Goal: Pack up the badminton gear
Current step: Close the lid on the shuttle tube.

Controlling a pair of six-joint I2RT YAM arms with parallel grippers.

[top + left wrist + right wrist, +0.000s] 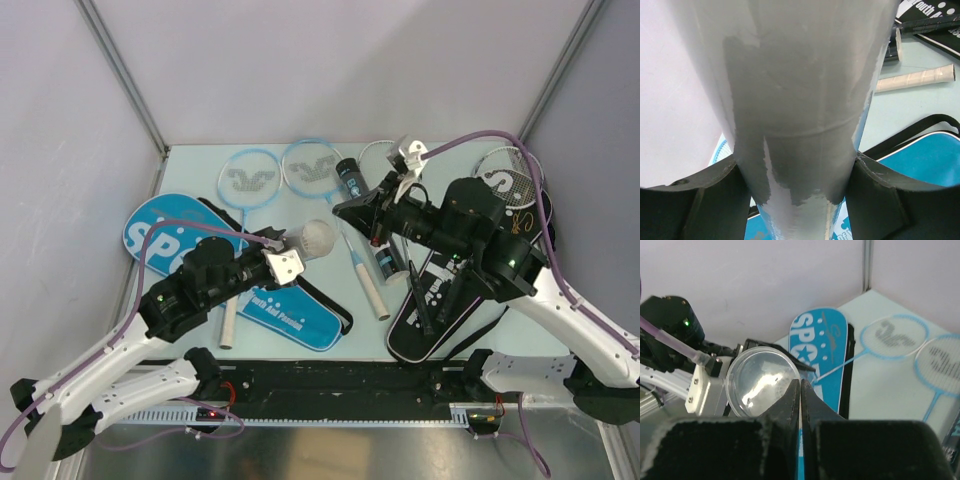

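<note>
White tube (800, 100) clamped in L gripper (288, 262), long axis aimed upper-right in top view. R gripper (800, 395) nearer its mouth; jaws together, nothing seen held.

Translucent glossy plastic tube (761, 381) and smooth blue cover (822, 335)

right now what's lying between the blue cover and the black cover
A white racket handle lies between the blue cover and the black cover; the top view shows it.

High rear overhead of the table (200, 165); close wrist views from opposite sides, white tube (762, 382) in both.
</note>
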